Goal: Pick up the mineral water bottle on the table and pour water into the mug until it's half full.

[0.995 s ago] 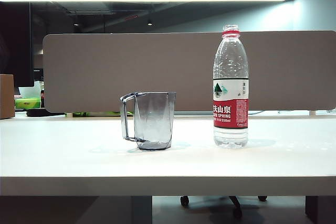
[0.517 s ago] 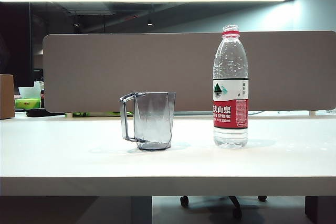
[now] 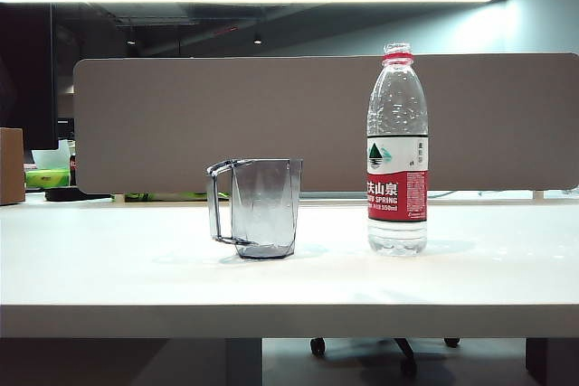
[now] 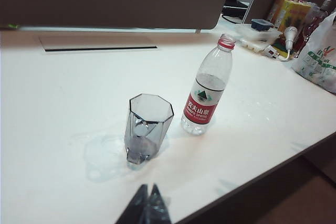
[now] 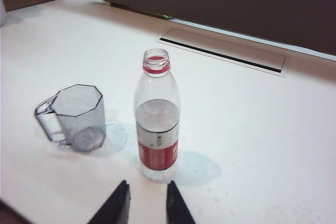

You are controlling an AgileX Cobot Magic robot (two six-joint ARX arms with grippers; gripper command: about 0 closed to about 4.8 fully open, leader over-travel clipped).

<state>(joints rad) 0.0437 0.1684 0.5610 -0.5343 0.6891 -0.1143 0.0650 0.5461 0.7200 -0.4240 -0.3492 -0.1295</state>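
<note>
Left gripper [image 4: 147,203] hangs above counter [image 3: 109,268] front edge, short of mug [image 3: 262,208]; fingers pressed together, holding nothing. Mug stands upright mid-counter, looks empty, handle toward left edge. Mineral water bottle [image 3: 397,151] upright just beside it toward right edge, cap off, partly filled. Right gripper [image 5: 146,203] near bottle on front-edge side, fingers slightly parted, empty. You should spread wider, close on label band, keep bottle upright when lifting. Path looks clear; rear partition [image 3: 317,124] stands well behind.
</note>
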